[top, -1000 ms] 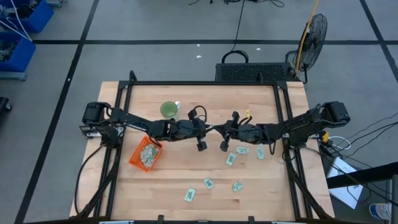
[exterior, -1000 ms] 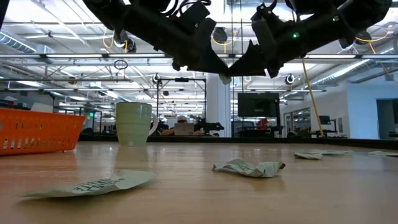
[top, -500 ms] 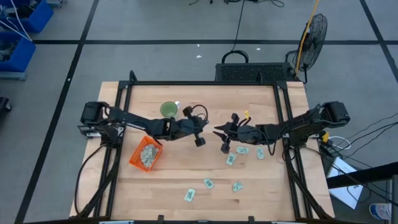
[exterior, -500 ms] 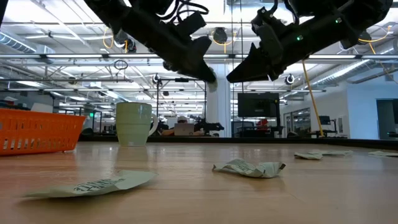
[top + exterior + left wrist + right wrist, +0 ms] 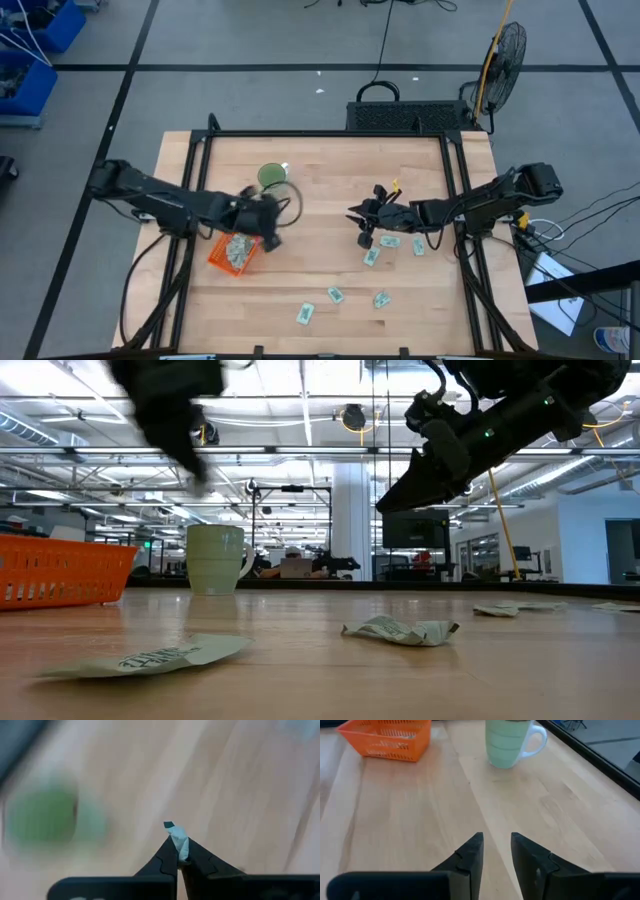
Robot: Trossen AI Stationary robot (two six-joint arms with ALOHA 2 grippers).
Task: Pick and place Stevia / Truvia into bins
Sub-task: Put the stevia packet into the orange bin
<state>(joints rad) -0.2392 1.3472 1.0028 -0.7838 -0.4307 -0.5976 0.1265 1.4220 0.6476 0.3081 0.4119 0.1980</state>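
Pinching a white packet (image 5: pixel 179 840), left gripper (image 5: pixel 178 851) hangs beside the orange bin (image 5: pixel 232 249) near the worktop's left edge, right gripper (image 5: pixel 495 840) released mid-table, above loose packets (image 5: pixel 375 255).

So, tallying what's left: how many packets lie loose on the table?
6: three packets by the right hand, three nearer the front edge. Another packet is pinched in the left hand; the bin holds more.

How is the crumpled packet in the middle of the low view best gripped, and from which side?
Grip the crumpled packet at its raised fold, coming from straight above with the jaws set across the ridge. The fold stands up off the table, while the packet's edges lie low on the wood, so a sideways approach would probably only push it along.
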